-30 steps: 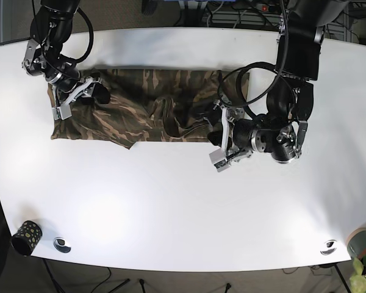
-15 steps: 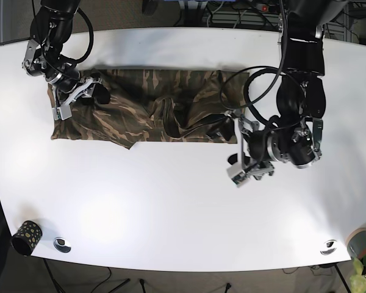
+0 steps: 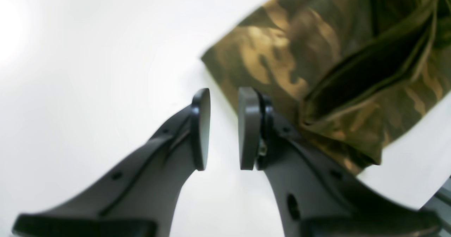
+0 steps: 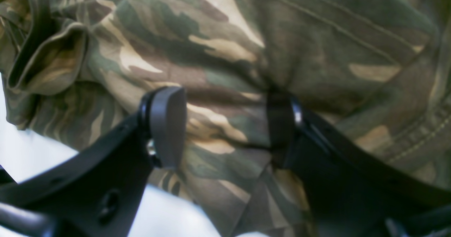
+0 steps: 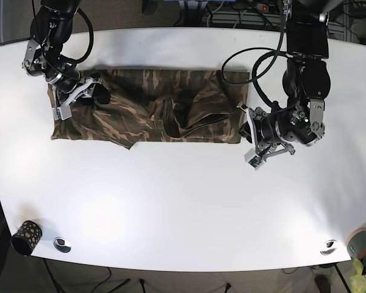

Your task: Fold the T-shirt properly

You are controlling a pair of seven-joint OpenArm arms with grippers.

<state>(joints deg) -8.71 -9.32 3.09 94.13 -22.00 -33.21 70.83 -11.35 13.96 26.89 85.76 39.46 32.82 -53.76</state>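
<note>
The camouflage T-shirt (image 5: 152, 110) lies spread lengthwise across the far half of the white table, with a rumpled fold near its middle. My right gripper (image 5: 78, 97) is on the shirt's left end. In the right wrist view the right gripper (image 4: 225, 124) is open, its fingers (image 4: 167, 124) set wide apart with shirt cloth (image 4: 246, 36) under and between them. My left gripper (image 5: 250, 146) is just off the shirt's lower right corner. In the left wrist view the left gripper (image 3: 222, 128) has a narrow gap and holds nothing, over bare table beside the shirt's corner (image 3: 282, 54).
A patterned dark cup (image 5: 27, 237) stands at the near left corner, with a small round fitting (image 5: 62, 244) beside it. Another fitting (image 5: 328, 246) and a potted plant (image 5: 363, 247) are at the near right. The table (image 5: 171, 201) is white.
My left arm has moved away from the shirt's lower right edge and swung right and back, off the cloth. The shirt's right end now lies flatter. The right arm has not moved.
</note>
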